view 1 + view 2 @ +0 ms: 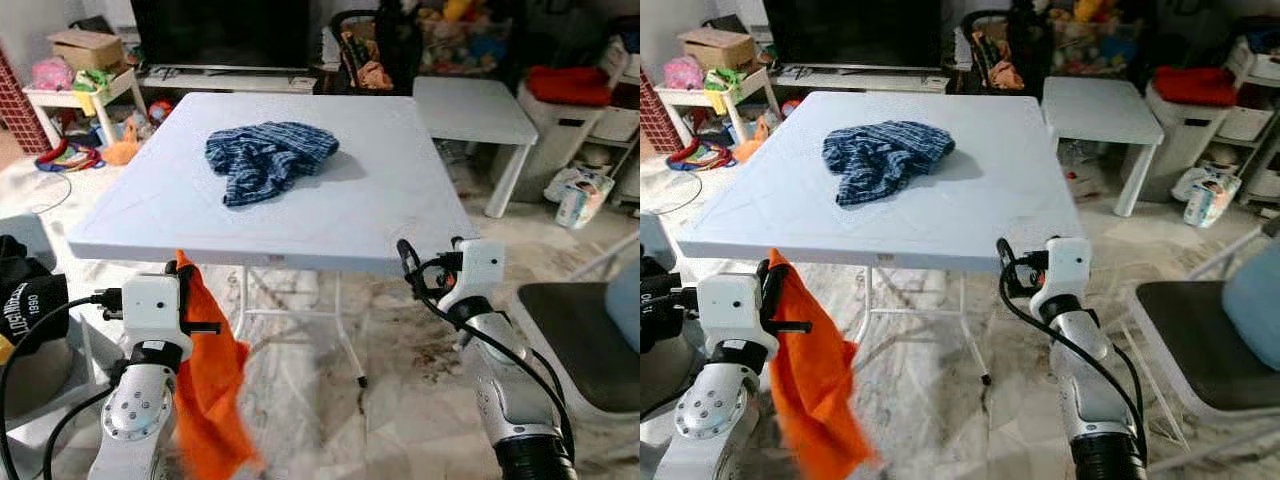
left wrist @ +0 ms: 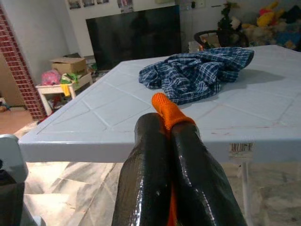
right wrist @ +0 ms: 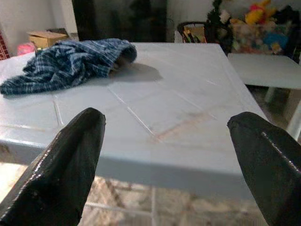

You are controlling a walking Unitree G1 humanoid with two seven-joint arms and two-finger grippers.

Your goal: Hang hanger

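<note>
Two grippers below white plastic surface (image 1: 400, 200) | left gripper (image 2: 164, 129) jaws clenched on orange cloth (image 1: 212, 390) | right gripper (image 3: 164, 141) jaws released | crumpled blue plaid shirt (image 1: 265, 157) lay on top

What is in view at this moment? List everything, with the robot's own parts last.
table: one, white, directly ahead.
plaid shirt: one, blue, crumpled on the table's far half.
orange cloth: one, hanging below the table's near edge from the left claw.
low side table: one, white, beyond the table to the right.
television: one, black, against the far wall.
cardboard box: one, brown, on a shelf at far left.
chair: one, dark seat, at right.
left claw: one, black, shut on the orange cloth.
right claw: one, black, open, at the table's near edge.
</note>
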